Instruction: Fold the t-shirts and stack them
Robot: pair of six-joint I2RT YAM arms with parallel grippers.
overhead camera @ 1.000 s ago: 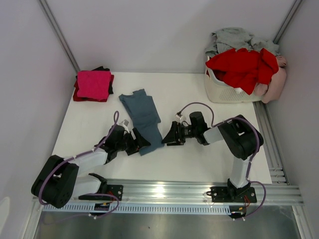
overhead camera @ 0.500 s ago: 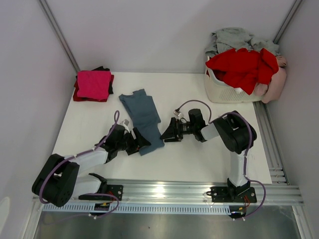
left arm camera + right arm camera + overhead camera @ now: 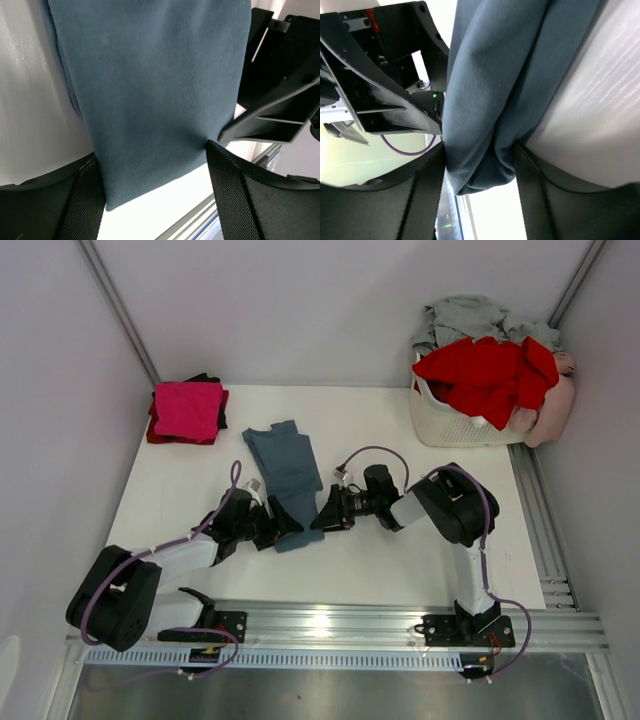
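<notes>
Blue tee [image 3: 287, 472]: lies on the table [image 3: 420, 550], folded into a long narrow strip that runs from mid-table toward the arms, its near end between the two grippers.
Left gripper [image 3: 283, 528]: at the strip's near end, on its left side. Jaws stand wide, with one finger [image 3: 85, 200] at each long edge and the cloth flat and unbunched between them (nothing pinched).
Right gripper [image 3: 322, 518]: low at the strip's near right edge, facing the left one. Jaws are part-closed on a bunched fold of the blue tee. The fold fills the gap and touches both fingers [image 3: 427, 192], so it is gripped.
Gap between grippers: small, with only the strip's width between them.
Magenta tee [image 3: 187, 408]: folded square on top of the stack at the far left corner.
Black tee [image 3: 206, 379]: only its edge shows, behind the magenta tee in the same stack.
Basket [image 3: 440, 425]: far right corner, heaped over the rim.
Red tee [image 3: 490, 375]: on top of the heap, draped over the front rim.
Grey tee [image 3: 468, 315]: behind the red tee.
Pink tee [image 3: 555, 410]: hangs over the basket's right side.
</notes>
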